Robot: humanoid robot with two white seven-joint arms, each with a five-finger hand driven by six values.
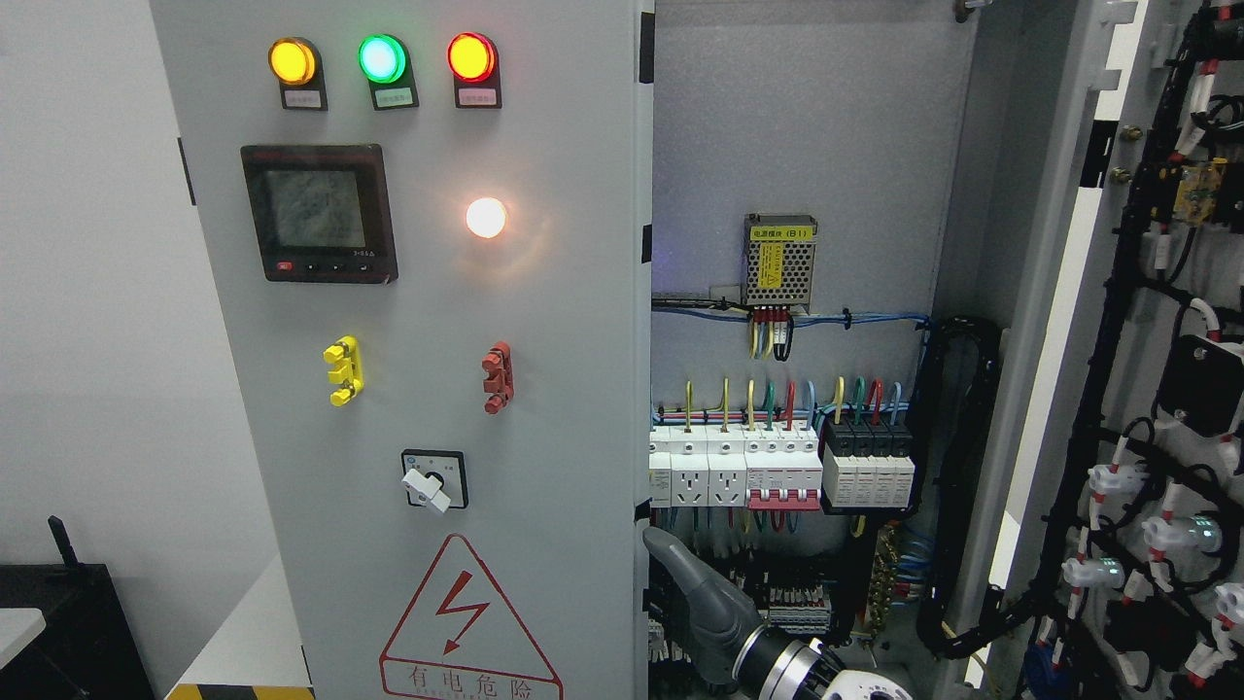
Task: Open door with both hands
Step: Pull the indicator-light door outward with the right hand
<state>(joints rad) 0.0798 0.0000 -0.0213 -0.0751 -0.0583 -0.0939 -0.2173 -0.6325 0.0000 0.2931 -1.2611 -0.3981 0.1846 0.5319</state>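
Observation:
The cabinet's left door point(544, 321) is a grey panel that stands shut or nearly so, with three lamps, a meter and a rotary switch point(434, 479) on it. The right door point(1098, 292) is swung wide open at the picture's right, its wired inner face showing. My right hand point(695, 588) rises from the bottom edge, right of the middle. Its grey tip lies against the free edge of the left door, low down. How the hand is set on that edge is hidden by the door. My left arm does not show.
Inside the open bay are a row of breakers and sockets point(777, 472), a small power supply point(779, 261) and black cable bundles point(957, 467). Left of the cabinet are a white wall and a dark box point(58, 622).

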